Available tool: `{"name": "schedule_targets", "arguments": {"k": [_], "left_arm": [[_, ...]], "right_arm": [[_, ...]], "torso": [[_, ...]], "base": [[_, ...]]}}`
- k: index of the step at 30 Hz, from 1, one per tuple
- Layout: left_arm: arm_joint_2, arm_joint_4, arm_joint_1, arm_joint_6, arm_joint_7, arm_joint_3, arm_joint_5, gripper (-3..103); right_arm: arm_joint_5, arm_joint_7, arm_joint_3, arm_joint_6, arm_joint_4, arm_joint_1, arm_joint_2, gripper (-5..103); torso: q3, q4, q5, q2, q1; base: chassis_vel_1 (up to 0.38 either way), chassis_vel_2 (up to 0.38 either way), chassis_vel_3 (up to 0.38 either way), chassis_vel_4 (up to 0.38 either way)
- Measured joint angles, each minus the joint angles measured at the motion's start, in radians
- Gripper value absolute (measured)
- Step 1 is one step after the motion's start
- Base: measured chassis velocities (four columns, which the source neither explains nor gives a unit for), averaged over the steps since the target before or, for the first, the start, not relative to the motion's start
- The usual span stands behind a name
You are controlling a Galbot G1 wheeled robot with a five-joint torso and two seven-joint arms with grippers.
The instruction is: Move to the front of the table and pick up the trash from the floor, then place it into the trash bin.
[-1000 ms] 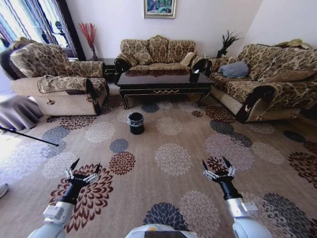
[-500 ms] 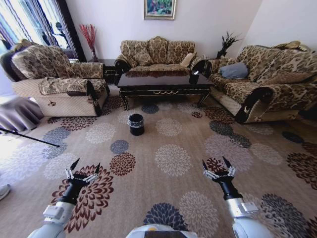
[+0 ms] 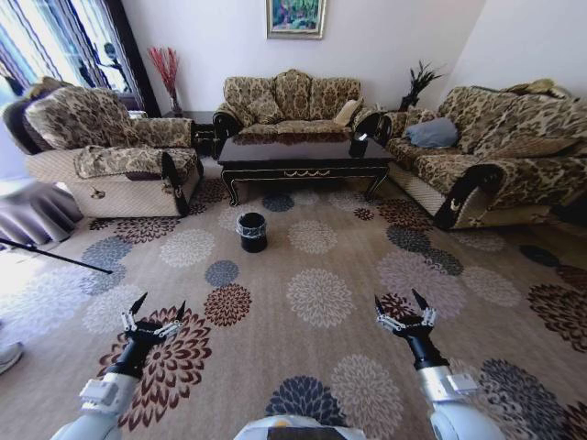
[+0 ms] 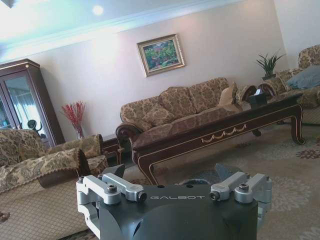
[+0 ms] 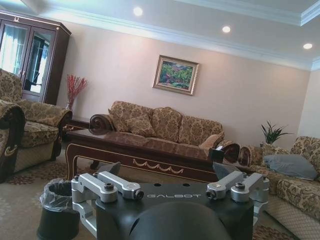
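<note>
The long dark table [image 3: 303, 158] with gold ornament stands ahead in front of the back sofa; it also shows as table [image 4: 220, 132] and table [image 5: 140, 150]. The small black trash bin [image 3: 251, 231] with its shiny liner stands on the carpet in front of the table's left half, also seen as trash bin [image 5: 57, 207]. I cannot make out any trash on the patterned carpet. My left gripper [image 3: 154, 316] and right gripper [image 3: 404, 310] hover low and near me, both open and empty, far short of the bin. The wrist views show the left gripper [image 4: 172, 175] and right gripper [image 5: 166, 170] spread open.
A patterned armchair [image 3: 101, 151] stands left, a sofa [image 3: 289, 96] behind the table, another sofa [image 3: 486, 147] right. A thin black rod [image 3: 50, 249] lies across the floor at far left. Open flowered carpet [image 3: 316, 293] stretches between me and the bin.
The whole head picture has shifted slightly, so the camera has moved a little relative to the room. Both arms keep the same pose, grippers still open.
</note>
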Motion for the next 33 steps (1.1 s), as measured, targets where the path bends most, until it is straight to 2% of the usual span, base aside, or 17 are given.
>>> {"name": "schedule_targets", "arguments": {"k": [33], "left_arm": [[0.000, 0.000, 0.000, 0.000, 0.000, 0.000, 0.000, 100]], "right_arm": [[0.000, 0.000, 0.000, 0.000, 0.000, 0.000, 0.000, 100]], "torso": [[0.084, 0.0000, 0.0000, 0.147, 0.062]], "base": [[0.000, 0.000, 0.000, 0.000]]}}
